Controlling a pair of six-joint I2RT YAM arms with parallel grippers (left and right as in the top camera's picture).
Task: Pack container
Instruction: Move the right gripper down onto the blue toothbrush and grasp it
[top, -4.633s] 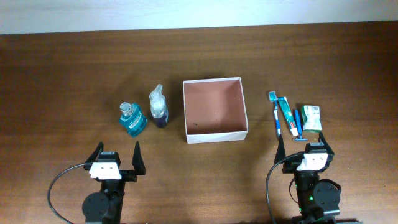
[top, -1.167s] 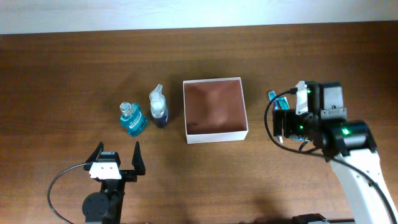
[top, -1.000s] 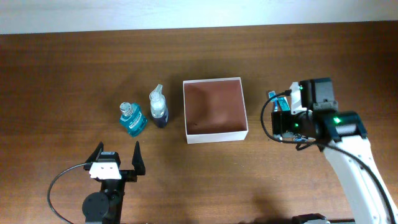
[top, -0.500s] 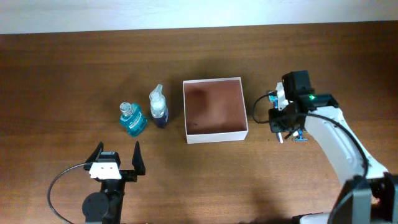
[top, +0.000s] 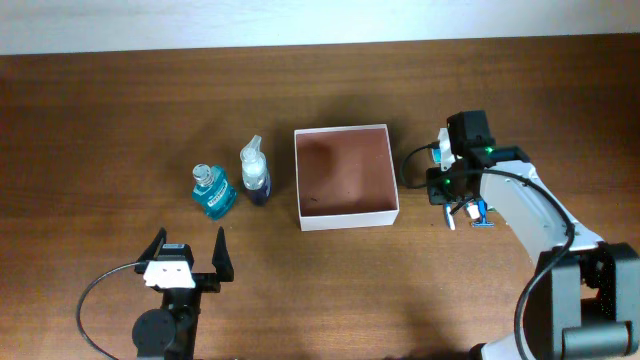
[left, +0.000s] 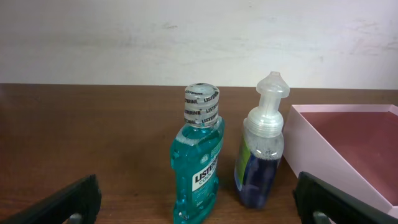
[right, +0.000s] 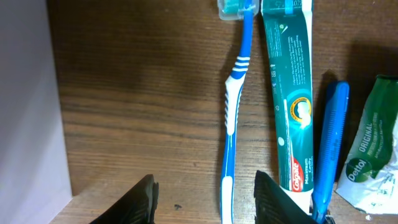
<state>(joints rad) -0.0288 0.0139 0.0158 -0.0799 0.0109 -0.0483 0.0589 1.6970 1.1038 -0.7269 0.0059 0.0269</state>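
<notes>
The container (top: 349, 218) is a shallow white-walled square box with a reddish-brown floor, at the table's middle; its wall (right: 25, 93) fills the left edge of the right wrist view. My right gripper (top: 452, 195) hangs low over the toiletries to the box's right. It stands open (right: 208, 202), its fingers astride the lower handle of a blue-and-white toothbrush (right: 233, 106) without touching it. Beside the brush lie a toothpaste tube (right: 292, 93), a blue razor (right: 328, 143) and a green packet (right: 373, 149). My left gripper (top: 188, 255) rests open near the front edge.
A teal mouthwash bottle (top: 213, 192) and a clear pump bottle of dark blue liquid (top: 255, 172) stand upright left of the box. In the left wrist view they are the mouthwash (left: 199, 162) and pump bottle (left: 261, 149), ahead of the wide-open left gripper (left: 199, 214).
My right arm has swung left and come down over the toothbrush, and its jaws have narrowed. The left arm and both bottles have not moved.
</notes>
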